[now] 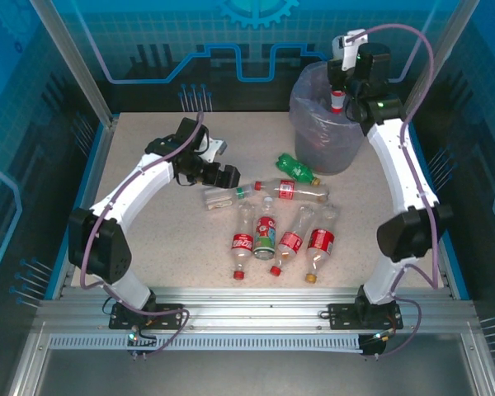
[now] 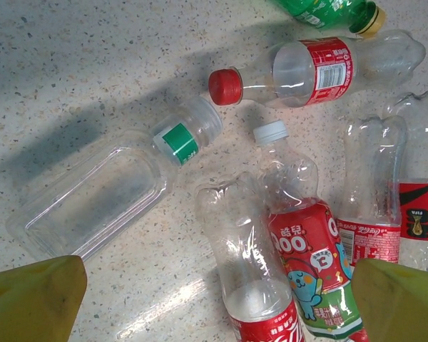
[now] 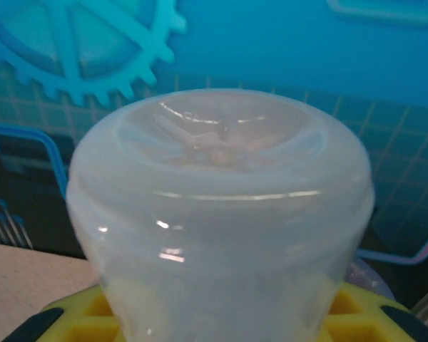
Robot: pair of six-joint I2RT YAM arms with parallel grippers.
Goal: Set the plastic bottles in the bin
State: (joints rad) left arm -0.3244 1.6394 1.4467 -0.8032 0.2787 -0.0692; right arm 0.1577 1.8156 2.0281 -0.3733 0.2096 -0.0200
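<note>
Speckled beige tabletop (image 1: pixel 148 148) inside a blue-panelled enclosure, bearing a round grey waste bin lined with a lavender plastic bag (image 1: pixel 323 144) at the far right and, near the middle, seven small plastic bottles (image 1: pixel 290 241) lying flat in a loose cluster, well apart from the bin. Right gripper (image 1: pixel 344 82) clamped shut on a clear red-capped bottle (image 1: pixel 338 104), holding it cap-down over the bin's mouth; from the right wrist, its pale base (image 3: pixel 221 206) close to the lens, with yellow fingers (image 3: pixel 78 320) below. Step in hand, by judgement: the drop. Confirm the cap well inside the rim before letting go, not over the bag's folded edge. Keep the wrist steady and the bottle upright, then open the jaws in one clean motion to let it fall straight. Lift clear vertically afterwards to avoid snagging the liner. Left gripper (image 1: pixel 228 177) spread wide and empty, hovering over a flat-sided clear bottle with a green neck band (image 2: pixel 100 192), yellow fingertips (image 2: pixel 36 299) at the lower corners of the left wrist view. For that pick, likely next: centre on the body, span its narrower side, and descend without nudging the neighbouring red-capped, red-labelled bottle (image 2: pixel 321 68) or the white-capped cartoon-labelled bottle (image 2: pixel 303 242) beside it.
</note>
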